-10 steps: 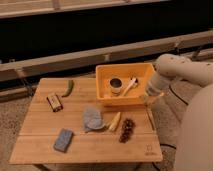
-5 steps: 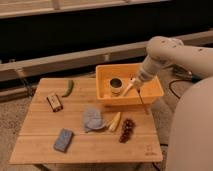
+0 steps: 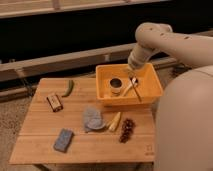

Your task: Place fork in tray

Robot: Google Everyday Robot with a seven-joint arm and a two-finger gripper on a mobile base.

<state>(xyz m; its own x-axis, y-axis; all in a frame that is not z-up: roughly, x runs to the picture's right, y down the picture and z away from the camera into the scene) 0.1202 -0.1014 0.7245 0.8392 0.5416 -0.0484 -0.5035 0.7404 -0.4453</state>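
The gripper (image 3: 133, 68) at the end of the white arm hangs above the rear half of the orange plastic tray (image 3: 151, 93). Half a second ago it was above the tray, and half a second before that it was by the tray's right rim, so it has swung in while rising. It is still gripping the thin dark fork.

Just below and in front of it, a pale utensil (image 3: 130, 87) lies on the tray floor beside a small dark round cup (image 3: 116, 85), apart from the gripper. I judge the placing not yet done, with the release and the withdrawal left.

Farther out on the wooden table (image 3: 35, 125), a grey-blue cloth (image 3: 92, 120) and a dark grape cluster (image 3: 127, 130) have not moved.
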